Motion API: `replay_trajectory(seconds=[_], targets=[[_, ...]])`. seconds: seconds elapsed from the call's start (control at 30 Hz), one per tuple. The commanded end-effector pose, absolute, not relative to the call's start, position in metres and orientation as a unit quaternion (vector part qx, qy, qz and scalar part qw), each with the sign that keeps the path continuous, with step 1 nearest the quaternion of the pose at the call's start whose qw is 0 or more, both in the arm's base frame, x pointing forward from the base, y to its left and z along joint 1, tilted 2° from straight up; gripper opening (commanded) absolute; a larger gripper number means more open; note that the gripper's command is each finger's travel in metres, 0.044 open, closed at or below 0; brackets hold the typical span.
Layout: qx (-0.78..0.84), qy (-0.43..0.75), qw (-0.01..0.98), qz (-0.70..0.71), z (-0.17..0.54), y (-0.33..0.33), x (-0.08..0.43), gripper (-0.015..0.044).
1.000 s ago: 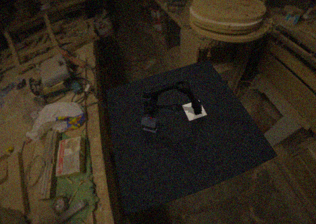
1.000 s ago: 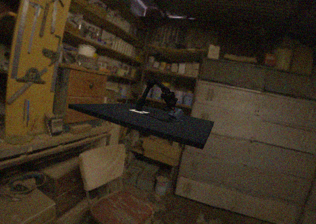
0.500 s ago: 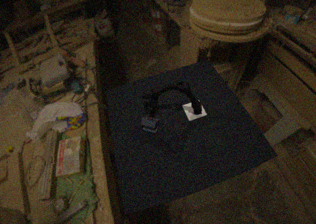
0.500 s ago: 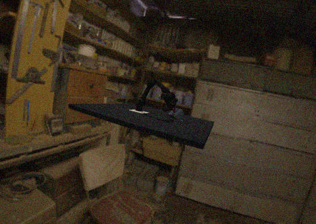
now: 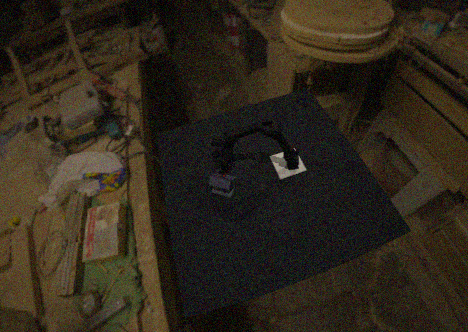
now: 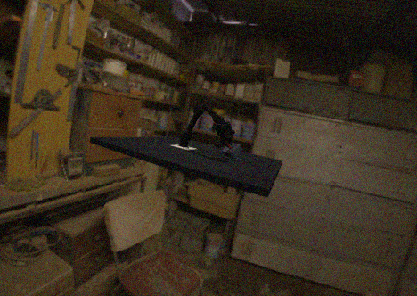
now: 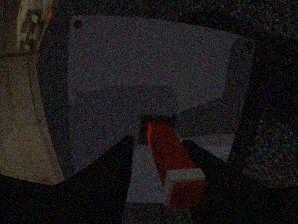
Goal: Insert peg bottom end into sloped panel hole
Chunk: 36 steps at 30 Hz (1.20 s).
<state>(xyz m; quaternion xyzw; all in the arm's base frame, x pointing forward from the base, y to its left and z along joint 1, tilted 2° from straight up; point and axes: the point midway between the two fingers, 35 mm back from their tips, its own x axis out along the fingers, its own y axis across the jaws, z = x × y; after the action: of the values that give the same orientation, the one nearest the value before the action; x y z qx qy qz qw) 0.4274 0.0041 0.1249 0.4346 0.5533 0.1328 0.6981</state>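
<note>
The sloped grey panel [image 7: 120, 55] [image 5: 222, 186] [image 6: 234, 151] fills the middle of the wrist view. Its square dark hole [image 7: 143, 131] is partly covered by the peg. The red peg [image 7: 171, 152] with a pale band near its close end has its far end in the hole's mouth; how deep it sits cannot be told. It slants down and right in the wrist view, with dark gap showing at its left. My gripper [image 7: 157, 145] [image 5: 225, 172] is open around the peg, with a clear gap between the left finger and the peg. The top and exterior views are too dark and small to show the peg well.
The dark table top [image 5: 280, 230] [image 6: 200, 169] carries the arm, whose base stands on a white square plate [image 5: 298, 171] [image 6: 191, 149]. A screw head [image 7: 78, 23] marks the panel's upper left corner. A cluttered workbench [image 5: 147, 260] stands beside the table.
</note>
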Motion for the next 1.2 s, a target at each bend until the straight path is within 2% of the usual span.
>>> replay_trajectory(seconds=[0.0,0.3,1.17], targets=[[0.434,0.553,0.698,0.133,0.125,0.004,0.427,0.0210],[0.434,0.554,0.698,0.132,0.128,0.000,0.426,0.0440],[0.433,0.556,0.697,0.128,0.158,-0.037,0.409,0.0440]])
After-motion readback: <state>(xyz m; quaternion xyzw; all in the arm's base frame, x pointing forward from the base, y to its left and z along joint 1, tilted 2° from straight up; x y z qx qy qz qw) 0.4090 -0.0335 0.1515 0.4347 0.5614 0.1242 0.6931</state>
